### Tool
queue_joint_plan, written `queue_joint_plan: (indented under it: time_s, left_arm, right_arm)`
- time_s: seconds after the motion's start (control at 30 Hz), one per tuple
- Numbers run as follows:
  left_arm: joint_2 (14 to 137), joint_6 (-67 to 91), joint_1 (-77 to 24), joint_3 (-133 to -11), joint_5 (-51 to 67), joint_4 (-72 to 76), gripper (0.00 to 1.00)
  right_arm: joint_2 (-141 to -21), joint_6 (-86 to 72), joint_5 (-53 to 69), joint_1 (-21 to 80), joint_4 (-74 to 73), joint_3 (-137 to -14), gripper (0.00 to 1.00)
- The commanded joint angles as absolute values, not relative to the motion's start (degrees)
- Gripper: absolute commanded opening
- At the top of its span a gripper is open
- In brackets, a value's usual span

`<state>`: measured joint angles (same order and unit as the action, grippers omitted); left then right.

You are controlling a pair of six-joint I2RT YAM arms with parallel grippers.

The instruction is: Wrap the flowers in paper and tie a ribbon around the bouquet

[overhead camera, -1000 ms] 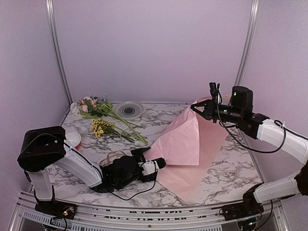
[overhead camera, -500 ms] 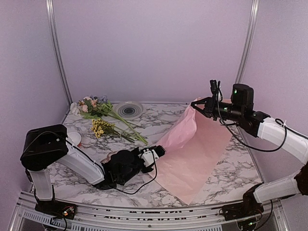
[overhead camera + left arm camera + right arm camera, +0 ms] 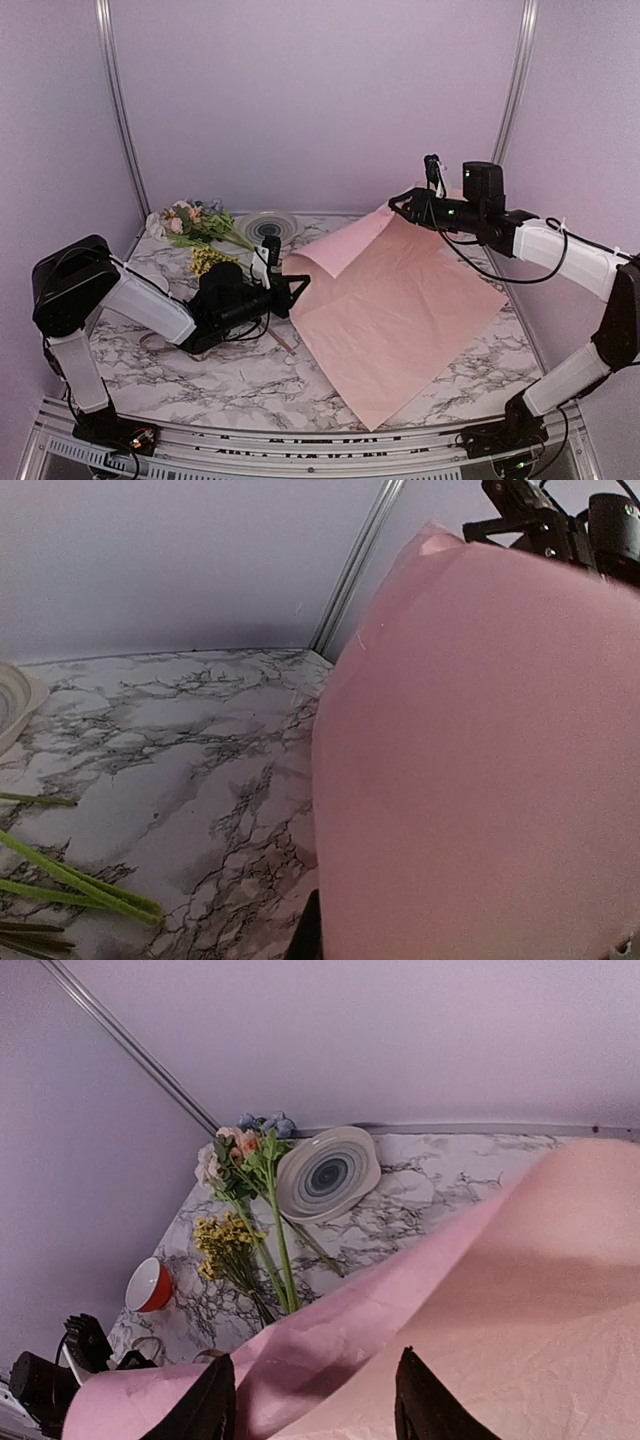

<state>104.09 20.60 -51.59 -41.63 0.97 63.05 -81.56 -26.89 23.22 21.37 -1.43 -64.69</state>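
1. Pink and thin, the paper [image 3: 400, 320] lies spread across the right half of the marble table [image 3: 230, 390], its near corner flat by the front edge.
2. The left gripper [image 3: 293, 284] is pressed together on the paper's left corner, holding it well above the table. The ribbon [image 3: 282, 341] lies beside that arm.
3. The right gripper [image 3: 395, 203] hovers at the raised far corner. Its jaws are spread and pinch nothing.
4. The flowers [image 3: 195, 225] lie far left, their stems reaching close to the sheet, beside a ringed plate [image 3: 268, 228].
5. The step in hand looks like flattening the paper. Next, the left corner likely needs lowering and releasing, then the flowers carrying onto the sheet.
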Motion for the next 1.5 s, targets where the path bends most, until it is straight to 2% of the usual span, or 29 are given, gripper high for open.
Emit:
queue_joint_plan:
  time_s: [0.0,0.17,0.43,0.6,0.73,0.9,1.07,1.17,1.27,1.47]
  left_arm:
    - [109.64,41.42,-48.51,-42.71,9.08,67.23,0.0]
    - [114.76,52.63,-45.51,-44.23,12.14,65.65,0.0]
    - [113.23,59.85,-45.26,-43.24,5.04,55.39,0.0]
    - [113.1,64.8,-45.46,-41.11,3.73,56.14,0.0]
    - [112.51,65.22,-47.76,-41.75,0.89,57.15,0.0]
    - [109.87,70.02,-50.24,-36.53,-12.92,63.8,0.0]
    - [109.62,72.14,-51.68,-34.07,-21.92,67.1,0.0]
    - [110.26,71.87,-53.96,-34.32,-26.09,68.25,0.0]
    - [111.51,72.1,-55.76,-36.05,-27.76,68.21,0.0]
    - [114.86,70.33,-57.66,-43.78,-23.24,65.86,0.0]
  right_arm:
    - [-83.18,-20.29,21.93,16.69,-5.58,-66.08,0.54]
    - [-84.43,-15.1,14.47,13.44,-11.16,-64.99,0.58]
    - [-89.72,-10.51,11.2,9.24,-16.74,-71.08,0.61]
    - [-91.79,-11.43,11.92,9.23,-17.65,-74.7,0.61]
    - [-95.46,-14.16,17.32,9.31,-14.97,-76.6,0.6]
    - [-95.64,-21.18,19.25,9.81,-4.13,-68.48,0.57]
    - [-92.49,-14.33,11.97,14.26,-13.1,-70.5,0.58]
    - [-90.19,-13.18,12.13,14.5,-18.16,-69.07,0.58]
    - [-87.16,-13.44,5.69,14.77,-21.5,-65.37,0.59]
    - [-84.72,-14.08,-6.37,14.45,-23.92,-56.65,0.6]
